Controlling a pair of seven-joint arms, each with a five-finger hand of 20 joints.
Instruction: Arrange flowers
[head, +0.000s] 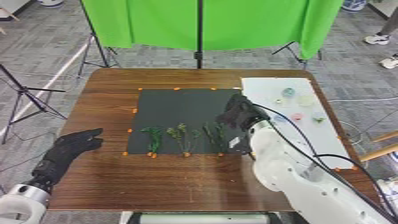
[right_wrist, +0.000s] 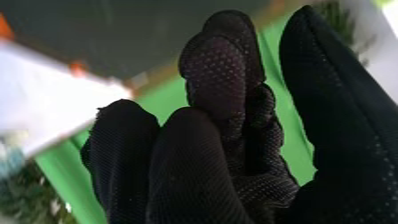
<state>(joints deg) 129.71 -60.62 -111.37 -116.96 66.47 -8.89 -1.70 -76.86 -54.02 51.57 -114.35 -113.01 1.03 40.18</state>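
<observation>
Lying flat, green stems (head: 154, 137) look leafy (one rather curly); left hand (head: 75, 144), fingers spread; right hand (head: 237, 114), fingers relaxed.

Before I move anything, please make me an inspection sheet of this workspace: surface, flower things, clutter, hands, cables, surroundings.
Surface: brown wooden table, with black mat and white sheet; orange tape at the mat's edges.
Job's things: green sprigs in a row on the mat's near part; small coloured pieces on the sheet, one of them pink, too small to identify.
Clutter: nothing seen.
Hands: left hand at the table's left side; right hand over the mat's right edge, nothing seen in it.
Cables: dark cable along the right arm.
Surroundings: green backdrop, grey carpet.
</observation>
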